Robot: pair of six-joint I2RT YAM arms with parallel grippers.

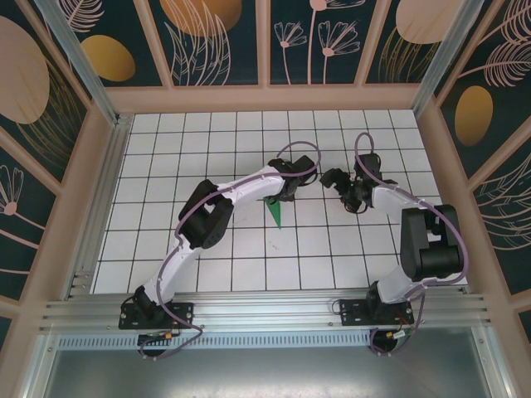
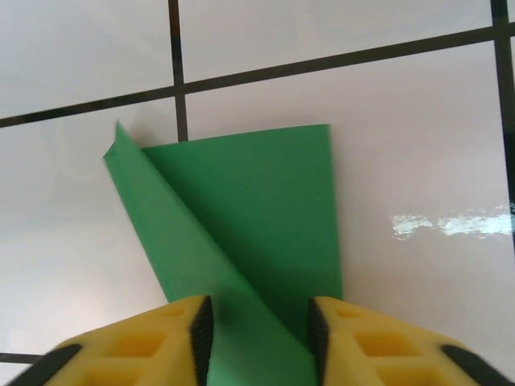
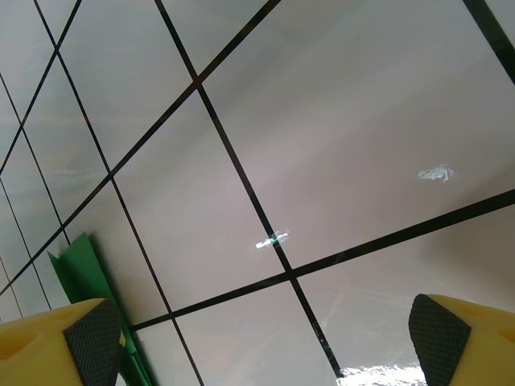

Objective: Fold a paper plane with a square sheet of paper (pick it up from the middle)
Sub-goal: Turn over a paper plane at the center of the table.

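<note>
The green paper plane (image 1: 275,212) lies on the white tiled table (image 1: 207,249) as a narrow folded dart, its tip pointing toward the near edge. My left gripper (image 1: 287,192) is lowered over its wide end. In the left wrist view the yellow fingers (image 2: 145,346) stand partly apart on either side of the folded paper plane (image 2: 257,209), whose one flap is raised, and the left gripper (image 2: 259,338) has green paper in its gap. My right gripper (image 1: 333,177) hovers open just to the right over bare tile. Its wrist view shows the right gripper (image 3: 265,338) wide, with the paper plane (image 3: 80,269) at the left edge.
Wooden walls with patterned panels (image 1: 265,41) fence the table at the back and sides. An aluminium rail (image 1: 265,311) carrying both arm bases runs along the near edge. Black grid lines (image 3: 241,185) cross the tiles.
</note>
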